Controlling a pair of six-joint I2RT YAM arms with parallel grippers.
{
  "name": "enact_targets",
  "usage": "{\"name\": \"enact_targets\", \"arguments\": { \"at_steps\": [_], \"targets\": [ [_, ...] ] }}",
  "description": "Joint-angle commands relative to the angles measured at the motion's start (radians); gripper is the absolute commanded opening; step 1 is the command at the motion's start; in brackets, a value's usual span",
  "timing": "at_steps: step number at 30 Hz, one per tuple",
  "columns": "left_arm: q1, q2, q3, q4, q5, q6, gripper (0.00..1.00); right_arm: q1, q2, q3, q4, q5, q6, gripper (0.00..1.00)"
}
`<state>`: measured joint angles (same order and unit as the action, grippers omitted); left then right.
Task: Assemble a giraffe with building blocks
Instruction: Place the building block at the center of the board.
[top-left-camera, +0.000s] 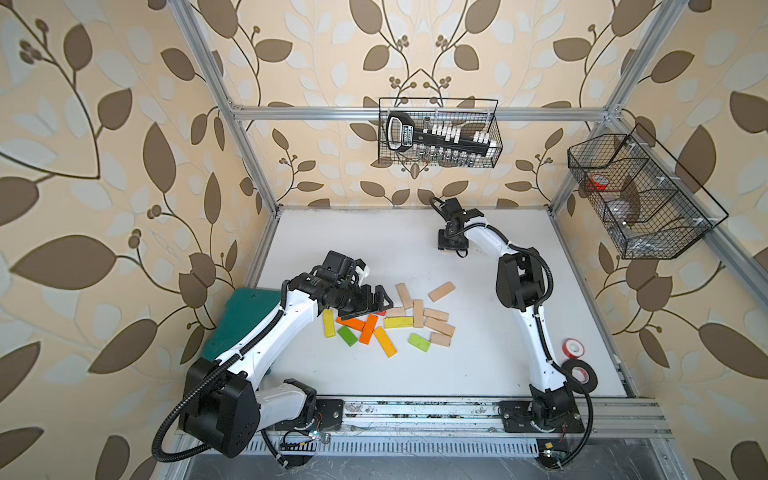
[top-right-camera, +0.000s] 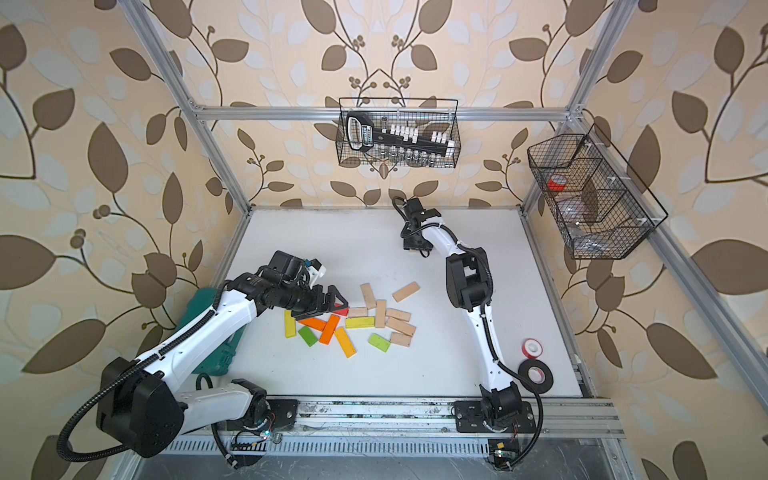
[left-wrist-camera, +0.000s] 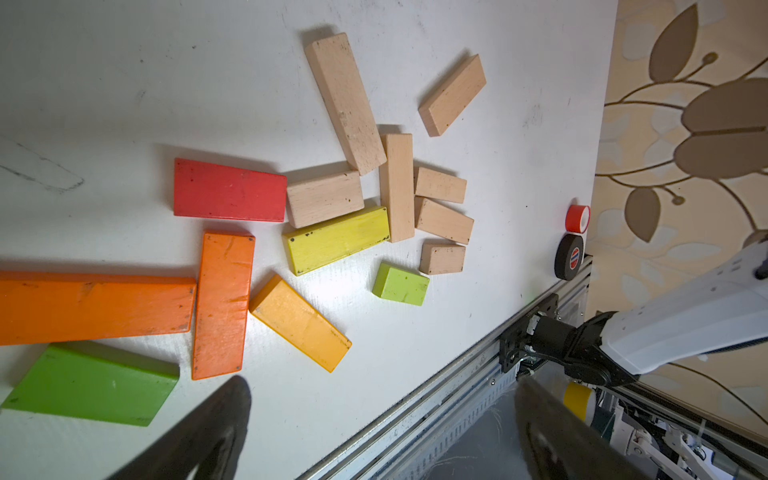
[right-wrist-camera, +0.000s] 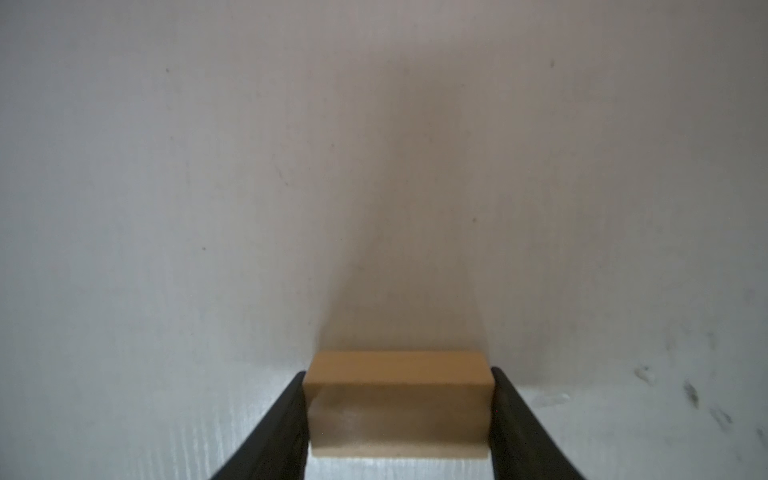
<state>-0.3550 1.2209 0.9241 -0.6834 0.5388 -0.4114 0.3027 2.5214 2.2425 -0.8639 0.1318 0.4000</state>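
Note:
Several building blocks (top-left-camera: 390, 322) lie flat in a loose pile mid-table: pale wood, red (left-wrist-camera: 228, 191), orange (left-wrist-camera: 91, 307), yellow (left-wrist-camera: 336, 239) and green (left-wrist-camera: 401, 284). My left gripper (top-left-camera: 384, 301) hovers over the pile's left end, above the red block, open with nothing between its fingers (left-wrist-camera: 232, 399). My right gripper (top-left-camera: 448, 248) is at the far middle of the table, pointing down. It is shut on a short pale wooden block (right-wrist-camera: 397, 365), with both fingers pressed against the block's ends. The block sits low, at the white tabletop.
A dark green case (top-left-camera: 245, 316) lies at the table's left edge under my left arm. A red tape roll (top-left-camera: 573, 347) and a black one (top-left-camera: 581, 374) sit at the front right. Wire baskets hang on the back wall (top-left-camera: 438, 133) and the right wall (top-left-camera: 640, 195).

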Motion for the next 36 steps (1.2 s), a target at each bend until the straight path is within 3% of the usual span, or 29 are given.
{"name": "enact_targets", "arguments": {
  "at_steps": [1, 10, 16, 18, 20, 22, 25, 29, 36],
  "targets": [
    [-0.012, 0.006, 0.033, 0.004, -0.011, 0.032, 0.99, -0.011, 0.053, 0.019, -0.033, 0.017, -0.008, 0.61],
    [-0.013, -0.007, 0.045, -0.01, -0.017, 0.024, 0.99, -0.008, -0.003, 0.046, -0.042, 0.0, -0.04, 0.86],
    [-0.015, -0.064, 0.06, -0.05, -0.026, 0.015, 0.99, 0.021, -0.222, 0.007, -0.023, 0.029, -0.141, 0.94],
    [-0.018, -0.088, 0.062, -0.063, -0.028, 0.011, 0.99, 0.047, -0.357, -0.128, 0.071, 0.046, -0.225, 0.94],
    [-0.022, -0.116, 0.061, -0.075, -0.03, 0.005, 0.99, 0.077, -0.54, -0.369, 0.239, 0.024, -0.349, 0.93],
    [-0.025, -0.141, 0.058, -0.09, -0.034, 0.004, 0.99, 0.116, -0.75, -0.667, 0.455, -0.039, -0.556, 0.93],
    [-0.029, -0.164, 0.064, -0.12, -0.039, 0.008, 0.99, 0.131, -0.974, -0.975, 0.617, -0.141, -0.812, 0.91],
    [-0.03, -0.178, 0.1, -0.181, -0.038, 0.033, 0.99, 0.129, -1.061, -1.064, 0.513, -0.244, -1.008, 0.88],
    [-0.043, -0.189, 0.097, -0.2, -0.048, 0.052, 0.99, 0.135, -0.999, -1.074, 0.318, -0.271, -1.194, 0.84]
  ]
}}
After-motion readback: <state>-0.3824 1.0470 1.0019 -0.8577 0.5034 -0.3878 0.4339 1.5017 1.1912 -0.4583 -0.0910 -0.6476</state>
